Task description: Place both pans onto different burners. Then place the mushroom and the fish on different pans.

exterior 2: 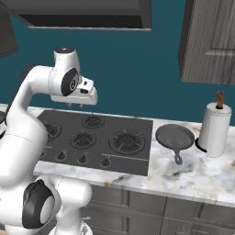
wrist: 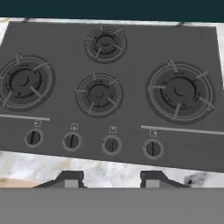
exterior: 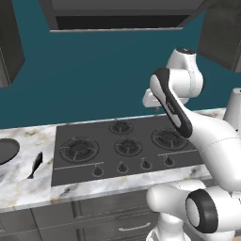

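Observation:
One dark pan (exterior 2: 174,137) lies on the marble counter right of the cooktop, its handle pointing to the front edge. A second pan (exterior: 6,150) is cut off by the frame's left edge, on the counter left of the cooktop. The slim dark fish (exterior: 35,164) lies beside it on the counter. All the burners (wrist: 179,91) (exterior: 79,149) (exterior 2: 125,141) are bare. My gripper (wrist: 111,179) (exterior 2: 75,104) (exterior: 156,108) hangs high over the cooktop's middle, open, with nothing between its fingers. The mushroom is out of view.
A row of knobs (wrist: 111,145) runs along the cooktop's front. A white paper-towel roll (exterior 2: 215,129) stands right of the right-hand pan. A range hood (exterior: 117,19) and dark wall cabinets (exterior 2: 211,41) hang above the counter.

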Available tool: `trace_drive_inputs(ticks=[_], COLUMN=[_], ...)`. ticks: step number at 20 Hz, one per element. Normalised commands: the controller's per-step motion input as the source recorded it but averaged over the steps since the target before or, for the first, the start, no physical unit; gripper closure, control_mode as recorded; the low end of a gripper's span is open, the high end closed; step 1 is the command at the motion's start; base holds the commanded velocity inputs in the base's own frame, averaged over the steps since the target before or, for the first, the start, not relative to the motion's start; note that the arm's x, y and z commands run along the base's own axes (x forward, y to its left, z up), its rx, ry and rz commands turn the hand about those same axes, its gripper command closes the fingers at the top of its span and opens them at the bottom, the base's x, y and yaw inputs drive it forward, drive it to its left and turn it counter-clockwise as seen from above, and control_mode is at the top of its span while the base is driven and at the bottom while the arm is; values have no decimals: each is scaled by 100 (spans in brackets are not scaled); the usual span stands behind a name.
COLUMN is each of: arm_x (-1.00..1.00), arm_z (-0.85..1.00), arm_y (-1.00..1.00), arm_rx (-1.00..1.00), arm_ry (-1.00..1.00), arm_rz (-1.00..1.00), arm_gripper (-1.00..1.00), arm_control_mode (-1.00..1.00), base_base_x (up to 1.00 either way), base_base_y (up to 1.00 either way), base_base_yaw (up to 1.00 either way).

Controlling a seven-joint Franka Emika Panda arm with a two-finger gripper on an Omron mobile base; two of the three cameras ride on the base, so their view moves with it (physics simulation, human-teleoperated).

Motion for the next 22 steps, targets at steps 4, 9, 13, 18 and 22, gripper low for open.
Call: trace_drive_inputs(ticks=[4,9,13,18,22], arm_x=[0,-1,0,0,0], arm_z=[0,-2,-8,-26,-50], arm_y=[-14,-51,-60,-59,-51], arm_rx=[0,0,0,0,0], arm_ry=[0,0,0,0,0], arm_rz=[0,2,0,0,0], arm_gripper=[-100,-100,-100,-100,-100], arm_control_mode=[-100,-100,-100,-100,-100], base_base_x=[0,0,0,0,0], base_base_y=[0,0,0,0,0], base_base_yaw=[0,0,0,0,0])
